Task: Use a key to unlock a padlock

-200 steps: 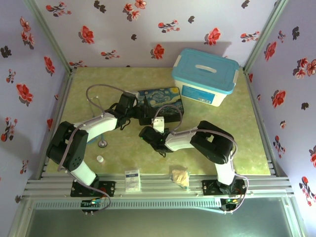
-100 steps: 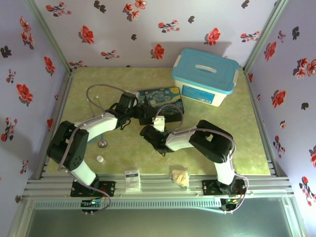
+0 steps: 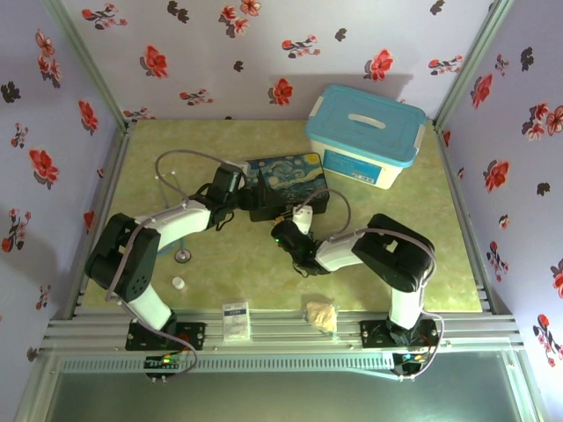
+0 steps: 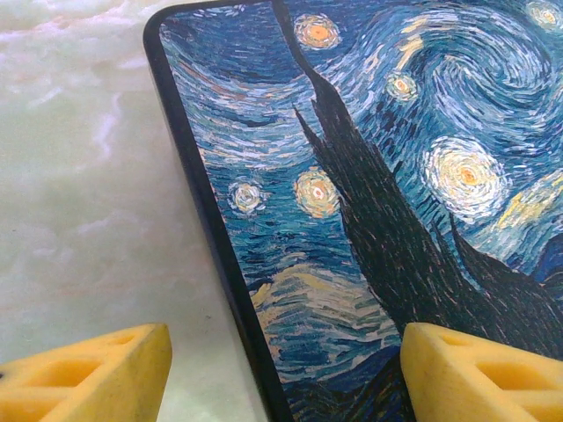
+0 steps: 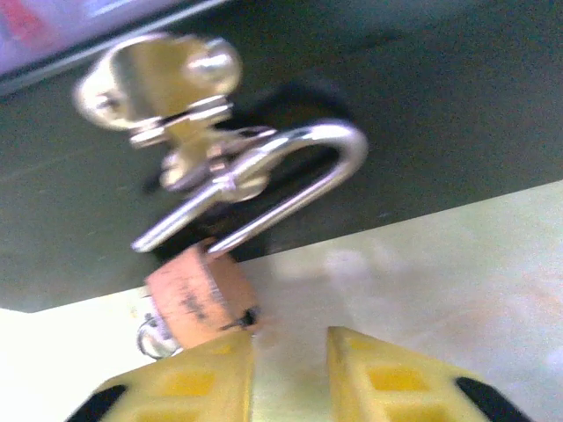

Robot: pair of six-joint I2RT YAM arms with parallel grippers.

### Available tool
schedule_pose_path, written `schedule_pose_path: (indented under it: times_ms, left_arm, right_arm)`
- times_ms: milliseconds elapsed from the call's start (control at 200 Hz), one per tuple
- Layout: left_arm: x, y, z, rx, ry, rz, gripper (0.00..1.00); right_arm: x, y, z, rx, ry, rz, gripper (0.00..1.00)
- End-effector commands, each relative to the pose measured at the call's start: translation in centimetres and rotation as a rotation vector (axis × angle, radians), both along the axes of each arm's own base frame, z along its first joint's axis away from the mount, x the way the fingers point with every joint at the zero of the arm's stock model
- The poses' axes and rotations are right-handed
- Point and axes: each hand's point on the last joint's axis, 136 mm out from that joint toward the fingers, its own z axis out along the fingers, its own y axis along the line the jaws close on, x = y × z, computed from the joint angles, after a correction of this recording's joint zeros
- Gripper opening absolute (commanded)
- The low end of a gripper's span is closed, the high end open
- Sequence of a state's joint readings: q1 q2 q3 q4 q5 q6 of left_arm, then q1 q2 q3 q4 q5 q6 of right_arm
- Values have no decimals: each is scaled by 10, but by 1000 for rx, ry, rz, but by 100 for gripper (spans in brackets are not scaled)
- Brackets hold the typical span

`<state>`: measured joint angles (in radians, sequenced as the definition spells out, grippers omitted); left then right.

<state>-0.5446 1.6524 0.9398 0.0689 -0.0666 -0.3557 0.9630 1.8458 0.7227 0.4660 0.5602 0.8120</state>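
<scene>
the left fingers (image 4: 88,374) stand wide apart and grip nothing, one over the pale counter (image 4: 79,176) and the other over the lid of the painted box (image 4: 369,176), so the box's dark edge runs up between them; by my reading they straddle it to brace the box while the lock is worked. just ahead of the right fingers (image 5: 202,382) sits the padlock (image 5: 195,299), its brass body almost touching the left-hand fingertip and tilted, its silver shackle (image 5: 308,167) looped through the box's metal hasp (image 5: 167,75) further ahead. a thin dark sliver at the body's near corner, right at that fingertip, looks like the key (image 5: 242,320), though blur leaves this unsure, and a small ring (image 5: 149,336) shows beside it. the right fingers are close together with a slim gap; i cannot tell whether they pinch the key. the shackle looks open, so the unlocking seems already done.
</scene>
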Motion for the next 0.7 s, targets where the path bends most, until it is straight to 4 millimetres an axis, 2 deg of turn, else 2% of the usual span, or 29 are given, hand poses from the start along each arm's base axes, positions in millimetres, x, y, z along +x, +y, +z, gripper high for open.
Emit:
schedule_pose_path:
  times_ms: [0,100,240,280,345,420,525,695]
  left_arm:
    - [-22,28,-54,140,147,15,69]
    - [-22,28,-53,138,147,17,68]
    - [-22,29,-50,134,142,20,68]
    - [-22,28,-47,130,139,20,68]
    - [-21,27,-42,119,131,22,68]
    - [-19,25,-35,106,119,20,68]
    - [-16,23,-30,101,111,18,69]
    - [-17,23,-28,101,109,12,69]
  right_arm:
    - [14,-2,23,170,-69,-28,17]
    - [17,-10,29,272,-92,-34,10]
    - [9,-18,33,276,-85,-4,14]
    - [5,-18,32,271,-73,4,20]
    - [-2,-13,33,236,-58,35,40]
    - [-8,-3,30,189,-31,74,53]
    - [-10,12,22,194,-1,118,57]
    - [-3,26,12,201,30,131,60]
